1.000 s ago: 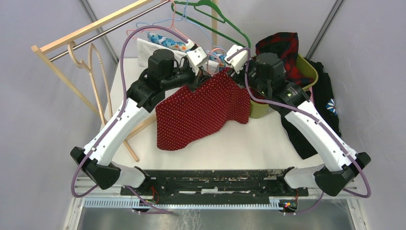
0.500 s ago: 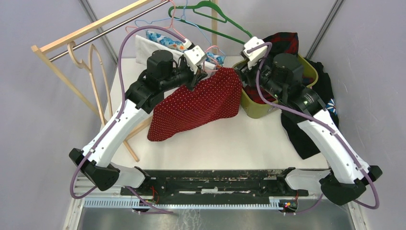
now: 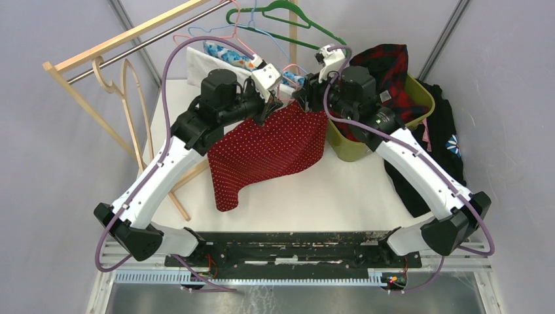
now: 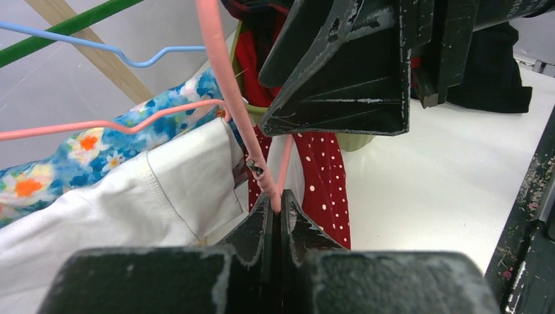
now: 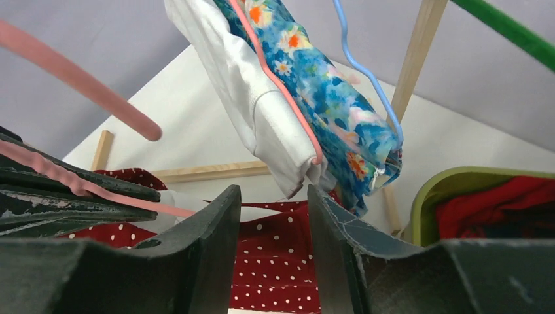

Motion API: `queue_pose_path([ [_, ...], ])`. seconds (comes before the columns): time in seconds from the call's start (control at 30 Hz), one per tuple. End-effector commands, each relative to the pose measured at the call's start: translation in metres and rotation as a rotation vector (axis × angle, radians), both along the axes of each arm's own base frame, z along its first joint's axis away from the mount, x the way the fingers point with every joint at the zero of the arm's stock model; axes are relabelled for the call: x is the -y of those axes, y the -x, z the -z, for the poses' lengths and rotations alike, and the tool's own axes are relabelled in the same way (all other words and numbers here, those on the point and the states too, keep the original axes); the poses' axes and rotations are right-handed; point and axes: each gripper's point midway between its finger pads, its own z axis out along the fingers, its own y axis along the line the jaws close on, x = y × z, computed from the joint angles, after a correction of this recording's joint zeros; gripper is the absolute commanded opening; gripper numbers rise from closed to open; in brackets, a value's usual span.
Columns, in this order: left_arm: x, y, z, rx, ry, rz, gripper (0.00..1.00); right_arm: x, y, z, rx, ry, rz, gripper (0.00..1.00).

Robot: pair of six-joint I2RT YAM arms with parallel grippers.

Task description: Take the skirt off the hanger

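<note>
**Overhead and wrist views, far middle of the counter [image 3: 340, 196].** The left gripper [image 4: 280, 212] is clenching the thin wire of the pink hanger [image 4: 229, 78], and its fingertips are pressing together with the wire pinched between them. The red, white-dotted skirt [image 3: 271, 147] is hanging from that hanger just below the grip. It is draping toward the near left, with its narrow lower end trailing over the white counter; whether that end is touching the surface cannot be told.

The right gripper [image 5: 271, 216] is hovering just to the right of the left one, by the skirt's upper right corner. Its jaws are standing apart and grasping nothing, and the dotted cloth is showing beyond the gap. Seen from the left wrist, the right gripper's black fingers are looming close above the pinched wire.

Behind both grippers, a white garment [image 5: 252, 111] and a blue floral garment [image 5: 321, 91] are hanging side by side at the far edge. Near them are the wooden rack [image 3: 85, 55], a blue hanger [image 4: 98, 46] and a green hanger [image 3: 288, 29]. To the right, a green bin [image 3: 347, 149] is holding a red-and-black plaid garment [image 3: 386, 62]. Dark clothing [image 3: 445, 131] is lying beyond the bin at the counter's right edge.
</note>
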Motion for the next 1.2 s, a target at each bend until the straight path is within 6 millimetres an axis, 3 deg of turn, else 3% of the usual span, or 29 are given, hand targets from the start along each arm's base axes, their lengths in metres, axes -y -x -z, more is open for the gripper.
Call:
queue_pose_path([
  [0.0,-0.007,0.010,-0.066,0.157,0.139,-0.012,0.03,0.000,0.013,-0.029,-0.003,-0.138,0.002,0.49],
  [0.2,-0.006,0.007,-0.062,0.165,0.128,-0.032,0.03,0.006,0.023,-0.023,-0.038,-0.158,0.026,0.54],
  [0.4,-0.009,0.001,-0.052,0.169,0.096,-0.056,0.03,0.008,0.046,-0.039,-0.029,-0.172,0.010,0.59],
  [0.5,-0.008,0.001,-0.051,0.163,0.098,-0.055,0.03,0.004,0.052,-0.029,-0.061,-0.165,-0.012,0.58],
  [0.67,-0.006,0.005,-0.058,0.172,0.117,-0.042,0.03,-0.003,0.043,-0.009,-0.082,-0.184,0.014,0.69],
  [0.87,-0.006,0.008,-0.061,0.182,0.121,-0.042,0.03,-0.014,0.025,-0.003,-0.080,-0.211,0.038,0.72],
  [1.0,-0.009,0.009,-0.059,0.184,0.107,-0.049,0.03,-0.021,0.020,-0.021,-0.055,-0.249,0.023,0.71],
  [1.17,-0.012,0.006,-0.053,0.187,0.081,-0.064,0.03,-0.019,0.036,-0.046,-0.047,-0.300,-0.017,0.71],
])
